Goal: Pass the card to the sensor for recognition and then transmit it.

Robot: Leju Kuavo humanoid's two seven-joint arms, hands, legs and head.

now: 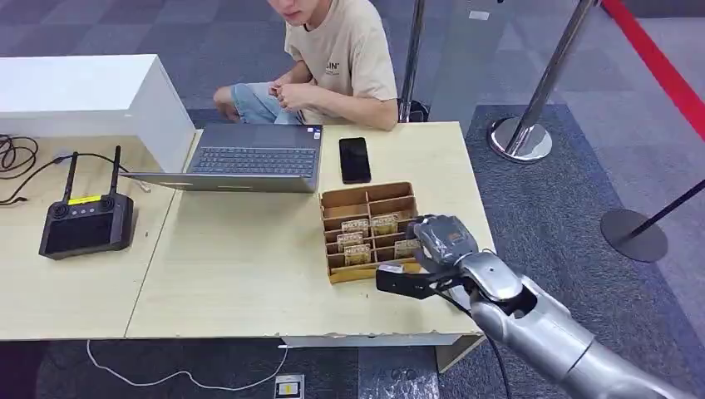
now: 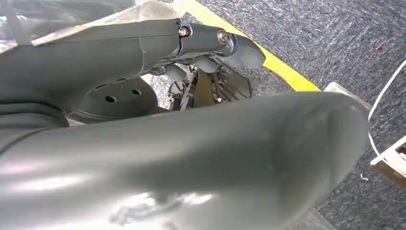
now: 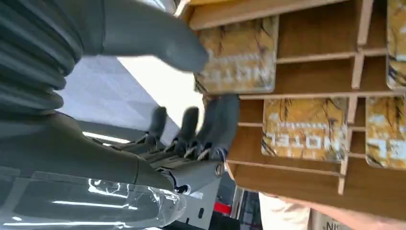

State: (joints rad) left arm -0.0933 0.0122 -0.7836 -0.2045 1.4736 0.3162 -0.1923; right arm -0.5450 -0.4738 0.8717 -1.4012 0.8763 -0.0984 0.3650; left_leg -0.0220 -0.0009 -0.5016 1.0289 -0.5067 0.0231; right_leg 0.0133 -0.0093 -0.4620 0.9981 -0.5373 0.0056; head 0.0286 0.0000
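A wooden card box (image 1: 332,218) with several slots stands on the right part of the table, with yellow "HOTEL" cards (image 1: 356,241) upright in it. My right hand (image 1: 432,253) is at the box's front right corner. In the right wrist view its thumb (image 3: 163,43) lies over the face of one card (image 3: 244,55) and its dark fingers (image 3: 218,122) reach up behind that card's edge, but it does not pinch the card, which still stands in its slot. More cards (image 3: 306,129) fill the neighbouring slots.
On the table behind the box lie a black phone (image 1: 355,160) and an open laptop (image 1: 249,158). A black controller with two antennas (image 1: 86,223) sits at the left, next to a white box (image 1: 83,96). A person (image 1: 332,62) crouches behind the table. Stanchion bases (image 1: 520,140) stand on the right.
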